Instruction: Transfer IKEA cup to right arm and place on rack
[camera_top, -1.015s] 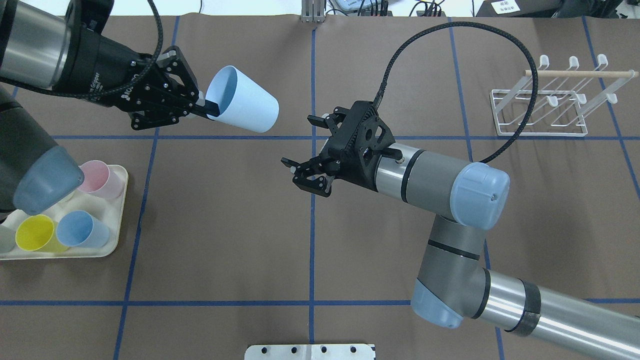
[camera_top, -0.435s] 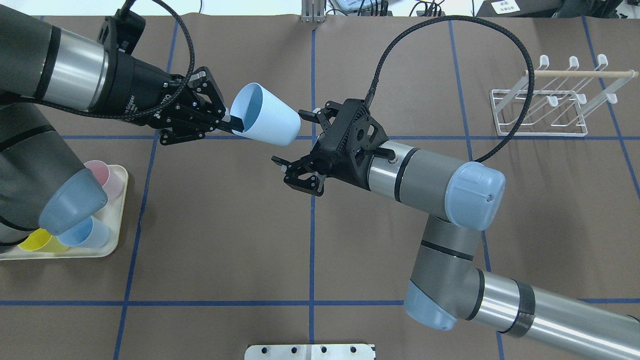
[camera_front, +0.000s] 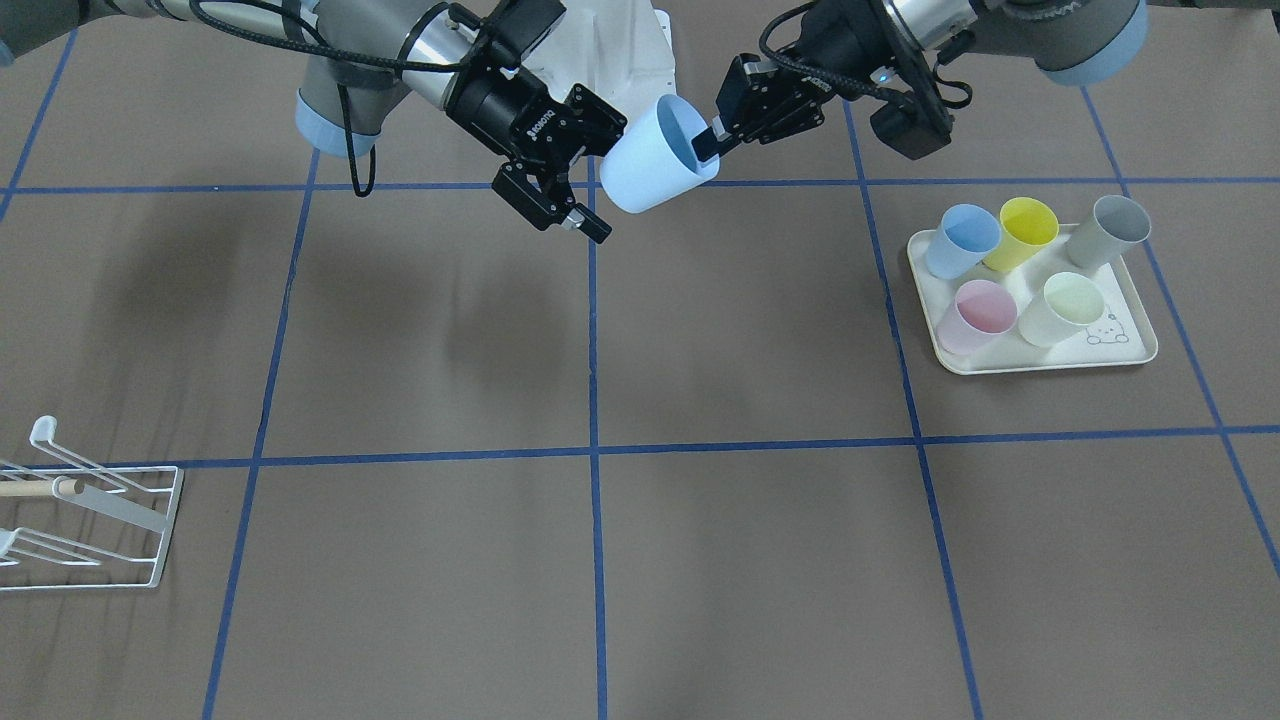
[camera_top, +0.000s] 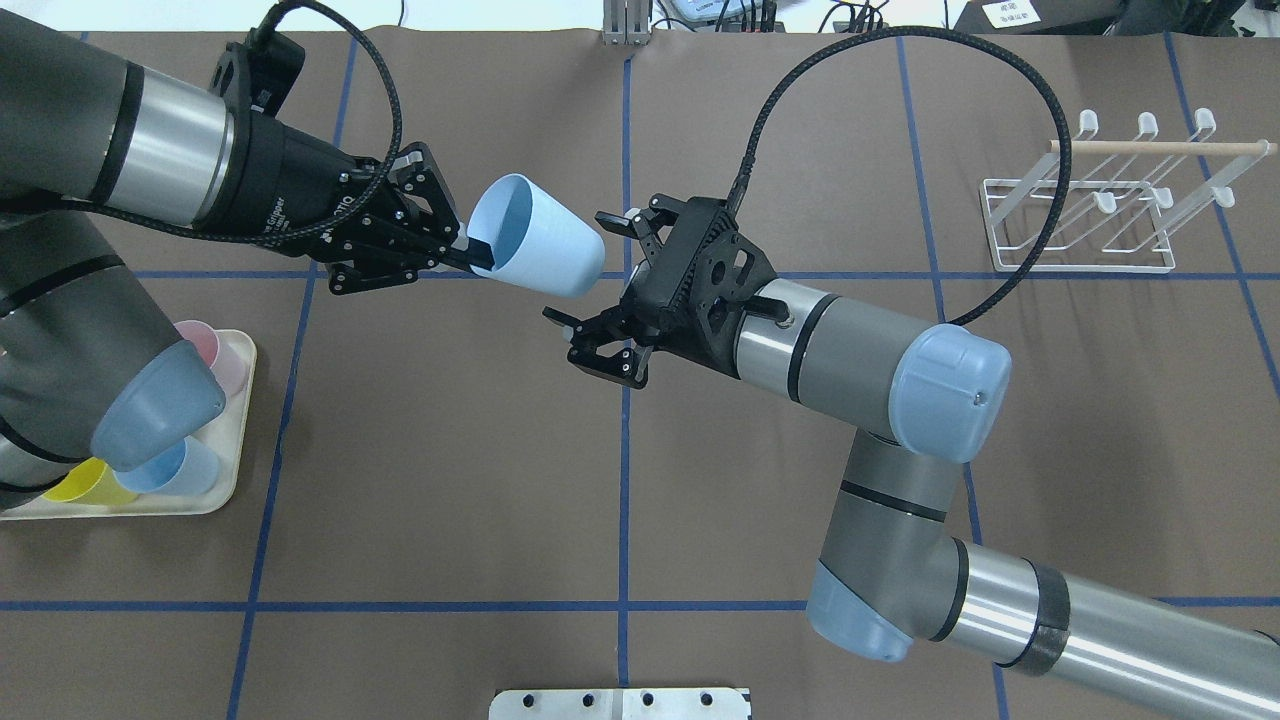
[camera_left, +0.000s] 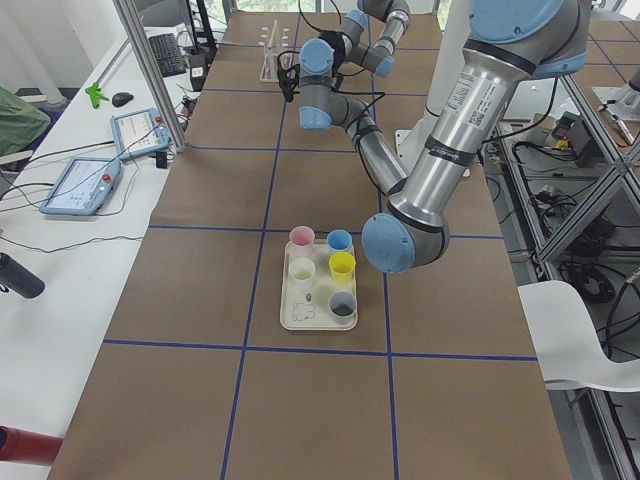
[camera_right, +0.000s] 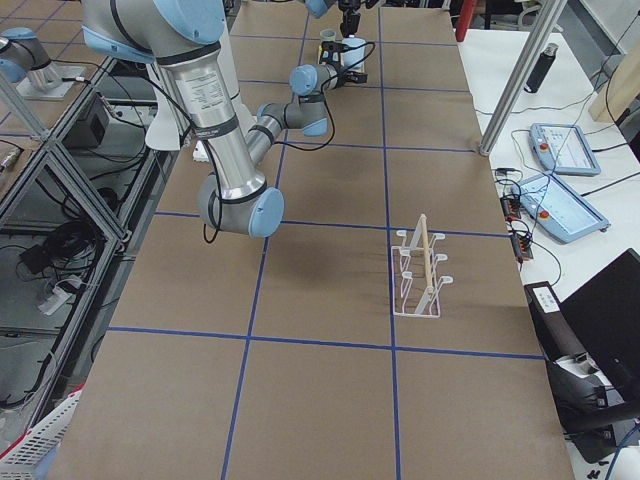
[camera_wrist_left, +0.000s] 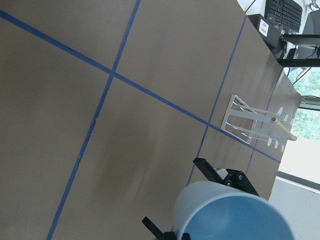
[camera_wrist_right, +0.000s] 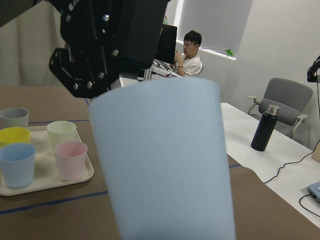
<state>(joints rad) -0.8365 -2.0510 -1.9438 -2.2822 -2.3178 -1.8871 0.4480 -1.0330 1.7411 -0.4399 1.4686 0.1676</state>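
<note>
Cup (camera_top: 535, 235) carried nearer right fingers (camera_top: 615, 219), spread wide; left fingers (camera_top: 462, 257) pinching its rim.

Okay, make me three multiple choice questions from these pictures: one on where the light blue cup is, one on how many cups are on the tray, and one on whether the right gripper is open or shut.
1. Where is the light-blue cup?
A. on the tray
B. in the air, held by the left gripper
C. stacked inside another cup

2. How many cups stand on the tray?
A. three
B. five
C. seven

3. How is the right gripper?
A. open
B. shut on the light-blue cup
C. shut on nothing

Answers:
1 B: the left gripper pinches its rim above the table.
2 B: a blue cup, a yellow cup, a grey cup, a pink cup and a pale cup stand there.
3 A: its fingers stand spread on either side of the light-blue cup's base.
</note>
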